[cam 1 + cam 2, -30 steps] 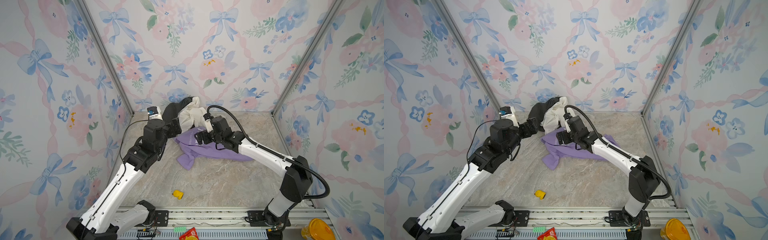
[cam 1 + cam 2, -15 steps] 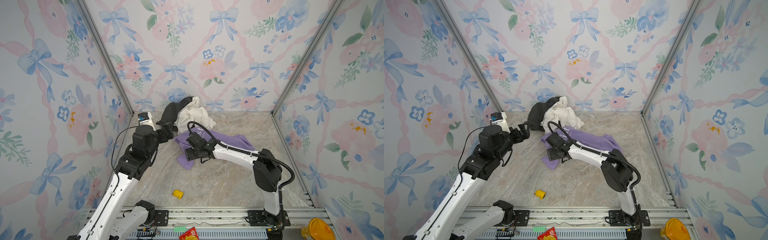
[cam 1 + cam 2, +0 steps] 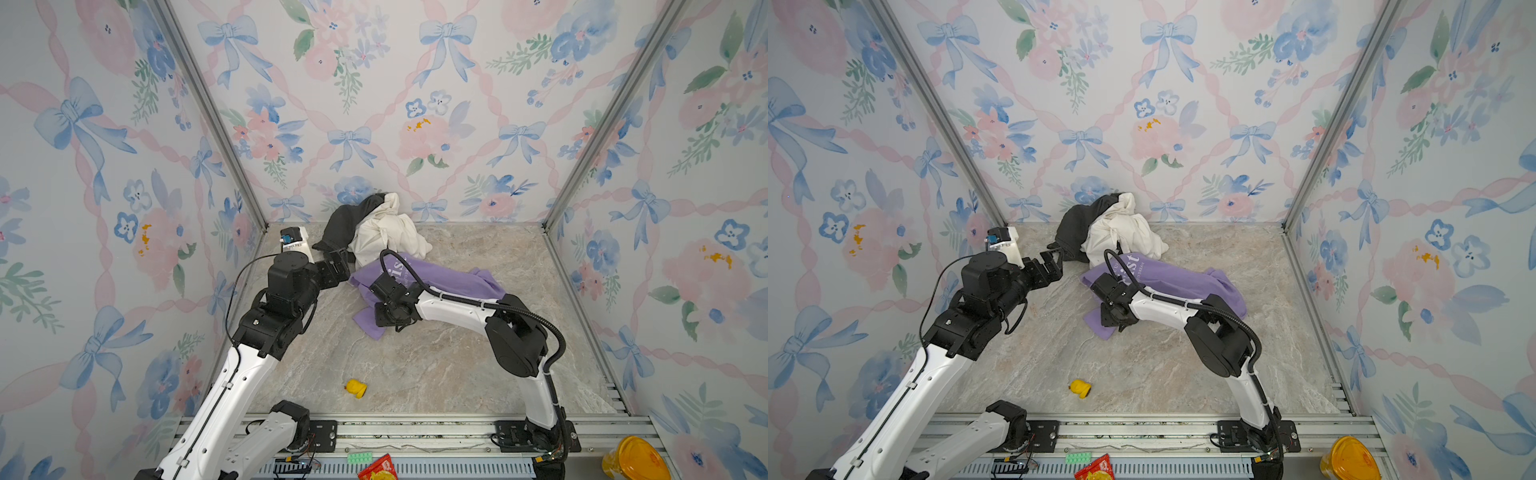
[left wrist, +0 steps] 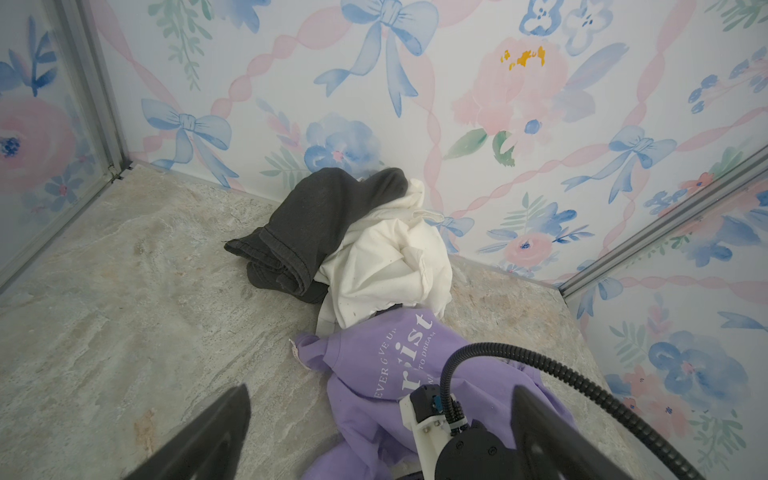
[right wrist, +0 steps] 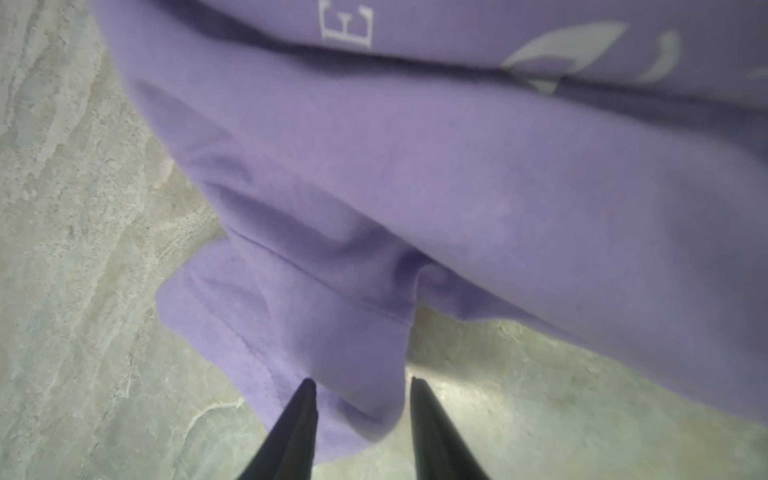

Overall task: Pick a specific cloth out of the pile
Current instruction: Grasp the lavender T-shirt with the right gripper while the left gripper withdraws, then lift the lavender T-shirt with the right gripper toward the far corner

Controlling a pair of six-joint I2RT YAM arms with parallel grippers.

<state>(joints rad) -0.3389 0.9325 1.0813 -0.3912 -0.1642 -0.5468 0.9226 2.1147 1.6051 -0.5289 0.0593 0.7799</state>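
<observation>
The cloth (image 3: 449, 278) (image 3: 1179, 276), a lavender T-shirt with white lettering, lies spread on the floor just in front of the pile (image 3: 382, 232) (image 3: 1113, 232). The pile holds a dark grey garment (image 4: 311, 220) and a cream-white one (image 4: 386, 257) against the back wall. My right gripper (image 3: 377, 322) (image 5: 361, 382) points down at the cloth's near left corner. Its jaws are narrowed round a hanging fold of the cloth (image 5: 365, 374). My left gripper (image 3: 336, 264) (image 4: 380, 388) hangs wide open and empty just left of the cloth, near the dark garment.
A small yellow toy (image 3: 355, 388) (image 3: 1079, 388) lies on the marble floor near the front rail. Flowered walls close in the left, back and right. A yellow container (image 3: 636, 459) and a red packet (image 3: 376, 469) sit outside the front rail.
My right gripper has drawn back from the pile to the cloth's near left corner and closed from wide open onto a fold. The left arm has barely moved, still open.
</observation>
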